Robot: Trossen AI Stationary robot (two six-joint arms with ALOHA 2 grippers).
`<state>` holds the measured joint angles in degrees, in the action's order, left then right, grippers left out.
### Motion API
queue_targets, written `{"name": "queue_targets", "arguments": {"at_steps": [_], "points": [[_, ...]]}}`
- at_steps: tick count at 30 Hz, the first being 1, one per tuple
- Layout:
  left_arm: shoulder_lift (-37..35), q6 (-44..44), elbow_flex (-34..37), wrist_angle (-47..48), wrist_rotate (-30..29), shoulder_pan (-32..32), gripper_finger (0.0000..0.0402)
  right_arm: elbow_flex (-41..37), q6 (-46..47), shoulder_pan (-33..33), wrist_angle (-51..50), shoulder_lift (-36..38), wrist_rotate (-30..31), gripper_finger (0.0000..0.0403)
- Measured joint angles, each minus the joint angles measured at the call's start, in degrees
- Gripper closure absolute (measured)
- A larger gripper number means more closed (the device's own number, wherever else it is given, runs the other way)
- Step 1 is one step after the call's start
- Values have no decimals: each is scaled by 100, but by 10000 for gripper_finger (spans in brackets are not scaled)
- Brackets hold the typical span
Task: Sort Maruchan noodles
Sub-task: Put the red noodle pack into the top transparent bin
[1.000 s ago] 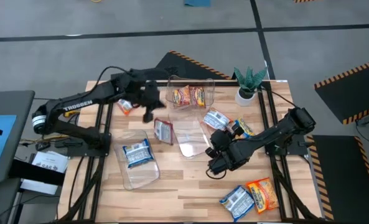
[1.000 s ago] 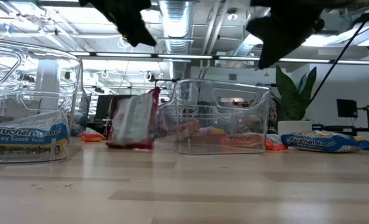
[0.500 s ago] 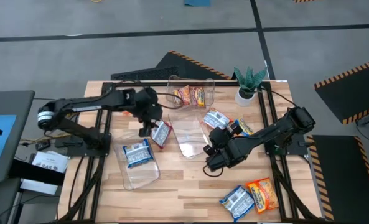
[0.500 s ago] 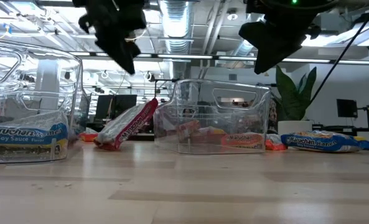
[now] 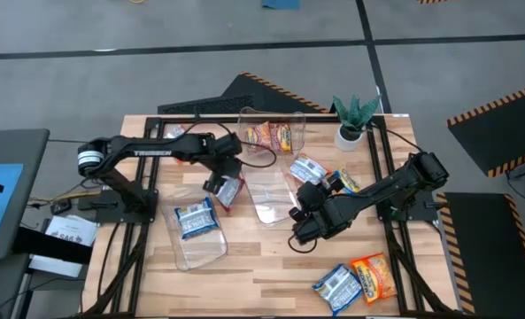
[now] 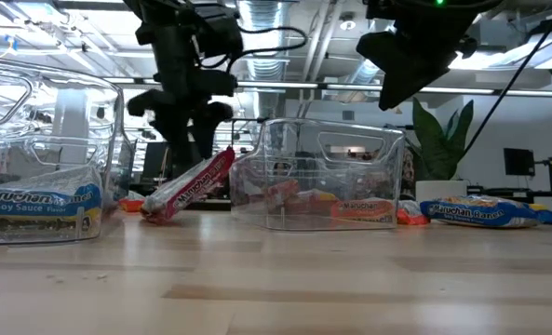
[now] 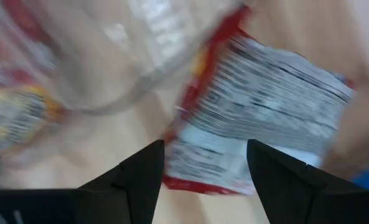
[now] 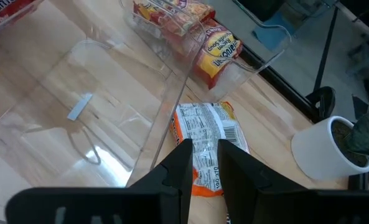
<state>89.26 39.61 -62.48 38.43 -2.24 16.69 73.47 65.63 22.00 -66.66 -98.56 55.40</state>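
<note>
The left gripper (image 7: 200,163) hung with its fingers spread, just above the red-and-white packet (image 5: 230,190). This packet leaned tilted on the table (image 5: 262,257), between the bin with the blue packet (image 5: 194,219) and the middle bin (image 5: 271,197). It looked light, soft and crinkly, probably slippery; you should pinch it at one edge. A little nearer to you, the right gripper (image 8: 203,163) waited over the middle bin, fingers a little apart, holding nothing.
</note>
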Motion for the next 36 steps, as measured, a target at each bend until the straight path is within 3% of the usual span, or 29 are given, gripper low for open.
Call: {"name": "queue_targets", "arguments": {"at_steps": [5,10,20,29,33,36], "points": [[-90,401,-9,-325,-151,22,185,0,-14,-3,44,-1,2,304],[144,677,-4,-9,8,59,185,0,-20,-3,78,-1,4,304],[887,485,-19,266,260,231,185,0,-121,-3,105,0,9,304],[1458,-678,-31,248,1720,880,187,0,-123,-3,134,0,11,304],[1465,-703,-21,158,1610,889,220,0,-123,-3,137,0,10,304],[1452,-711,-27,100,1336,820,286,0,-123,-3,138,0,11,304]]}}
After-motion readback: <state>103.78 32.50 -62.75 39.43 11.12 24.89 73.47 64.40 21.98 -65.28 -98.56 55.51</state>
